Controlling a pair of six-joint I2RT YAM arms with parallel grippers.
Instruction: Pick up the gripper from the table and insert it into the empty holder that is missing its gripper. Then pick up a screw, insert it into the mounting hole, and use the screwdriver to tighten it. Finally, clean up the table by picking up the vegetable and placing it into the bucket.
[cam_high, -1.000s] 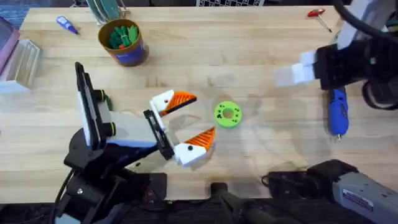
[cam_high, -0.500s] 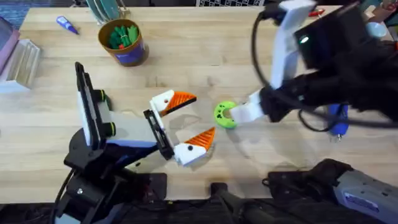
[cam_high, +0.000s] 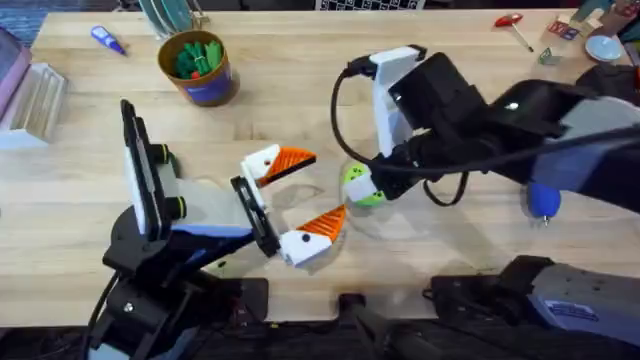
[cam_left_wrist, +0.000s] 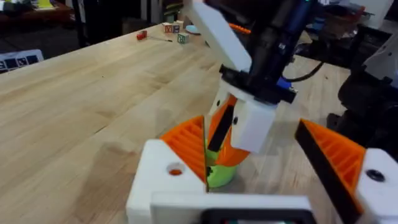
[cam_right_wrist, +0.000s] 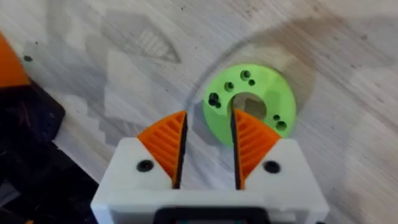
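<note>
At the far left of the table stands the bucket, with green pieces inside it; whether one of them is the vegetable is hard to tell from above. Nearer and to its right, the left gripper lies low over the wood with its fingers spread wide, both white blocks carrying orange ribbed pads, nothing between them. Just to the right of it sits the lime-green disc, flat on the tabletop. The right gripper is down at this disc, its two orange pads drawn close with only a narrow gap, their tips at the disc's near rim, gripping nothing that can be seen. Farther right, the blue screwdriver lies on the table, mostly hidden under the right arm.
</note>
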